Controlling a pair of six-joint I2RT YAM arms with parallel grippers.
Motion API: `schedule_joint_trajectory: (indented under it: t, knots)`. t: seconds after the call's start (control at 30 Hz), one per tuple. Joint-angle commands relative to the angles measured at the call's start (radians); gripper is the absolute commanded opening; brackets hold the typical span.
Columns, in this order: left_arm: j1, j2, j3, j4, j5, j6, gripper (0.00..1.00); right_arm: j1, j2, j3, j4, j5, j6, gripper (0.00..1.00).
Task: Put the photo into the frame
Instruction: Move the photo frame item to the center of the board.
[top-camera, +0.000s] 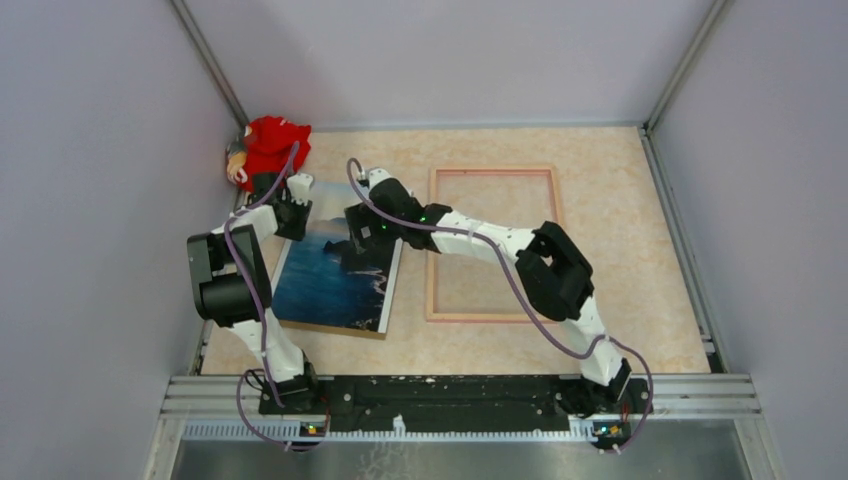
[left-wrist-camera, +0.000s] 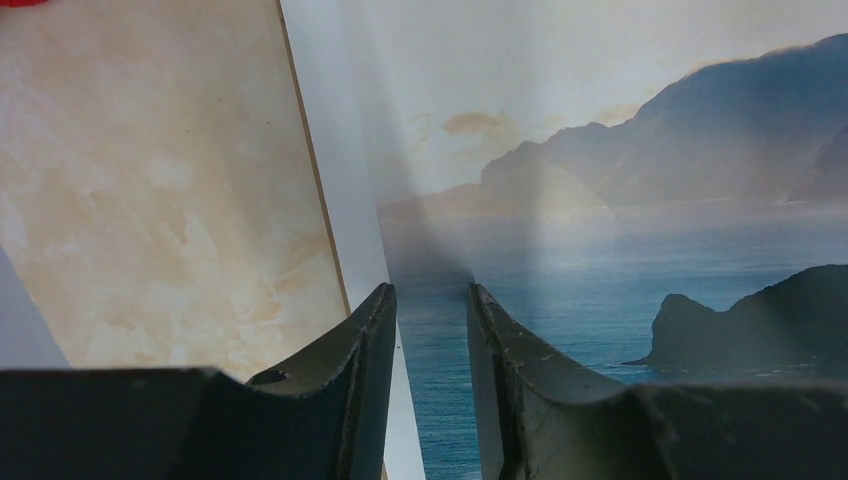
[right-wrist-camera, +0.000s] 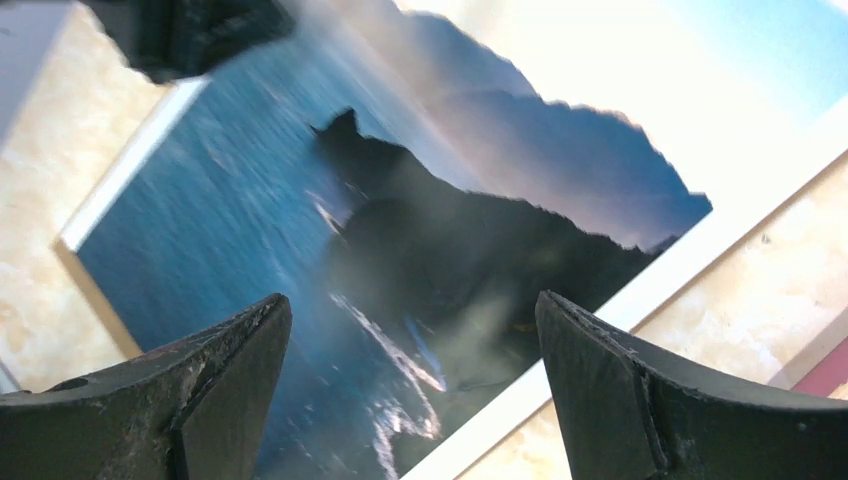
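Nearest the arm bases, a brown sliver of board (top-camera: 332, 327) is seen poking out under the photo (top-camera: 330, 280), which is laid flat at the left of the table (top-camera: 610, 250). The right gripper (top-camera: 362, 245) is held wide open over it, though that wrist view is blurry. The left gripper (left-wrist-camera: 430, 330) is set narrow across the photo's white far-left edge; contact can't be made out tbh. The frame (top-camera: 432, 250) is laid just right of the photo. A red bundle (top-camera: 275, 143) is tucked far left, half hidden.
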Motion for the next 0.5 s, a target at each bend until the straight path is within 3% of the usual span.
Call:
schedule_joint_trajectory:
  t: [0.0,0.3,0.47]
  knots:
    - [-0.012,0.068,-0.030,-0.111,0.025,0.011,0.39,0.008,-0.104,-0.023,0.115,0.020,-0.043,0.94]
    - [0.017,0.019,0.158,-0.287,0.104,0.008,0.42,-0.141,0.026,0.134,-0.019,0.011,0.061,0.99]
    - [0.043,-0.014,0.251,-0.351,0.092,0.033,0.51,-0.165,0.138,0.282,-0.093,0.013,0.052,0.99]
